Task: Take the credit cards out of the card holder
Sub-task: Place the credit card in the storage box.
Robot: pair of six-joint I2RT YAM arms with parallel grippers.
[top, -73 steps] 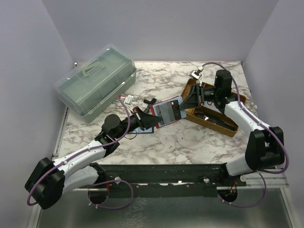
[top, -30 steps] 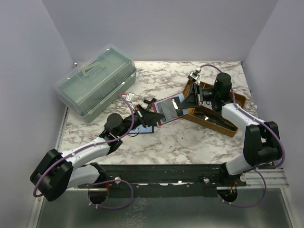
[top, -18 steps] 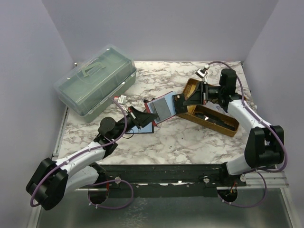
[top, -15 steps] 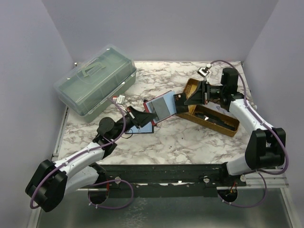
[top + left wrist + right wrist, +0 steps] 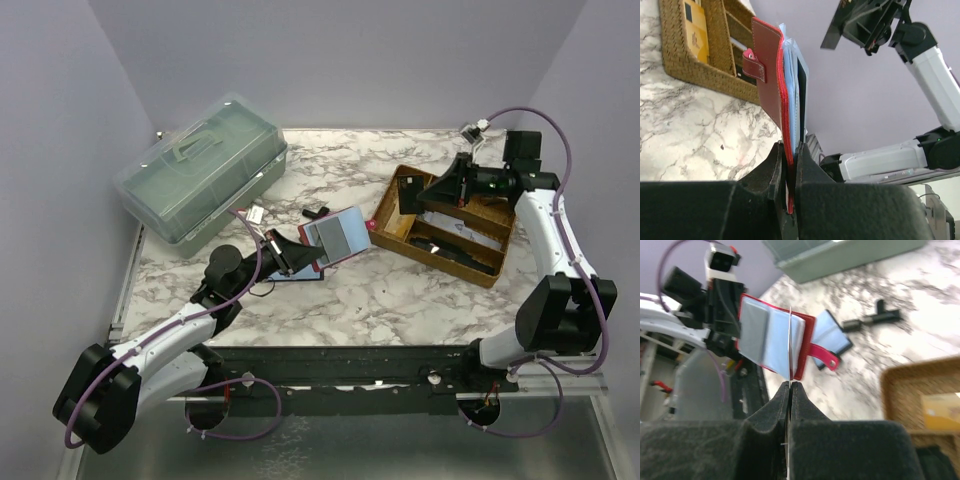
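left wrist: pale blue plastic sleeves [image 5: 791, 75] stand in red card holder [image 5: 767, 65].

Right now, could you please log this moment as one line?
left gripper shut on card holder | right gripper shut on thin card, apart from holder | blue flat thing on table

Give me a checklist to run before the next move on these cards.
1. Left pincer clamped on the red card holder: ok.
2. Light blue plastic sleeves in the holder: ok, several show.
3. Right pincer shut on a thin card, seen edge-on between its tips: ok.
4. Right pincer apart from the holder, over the woven tray: ok.
5. Loose blue thing flat on the table beside the holder: ok.
6. Free spot to set the held card down: cannot tell.
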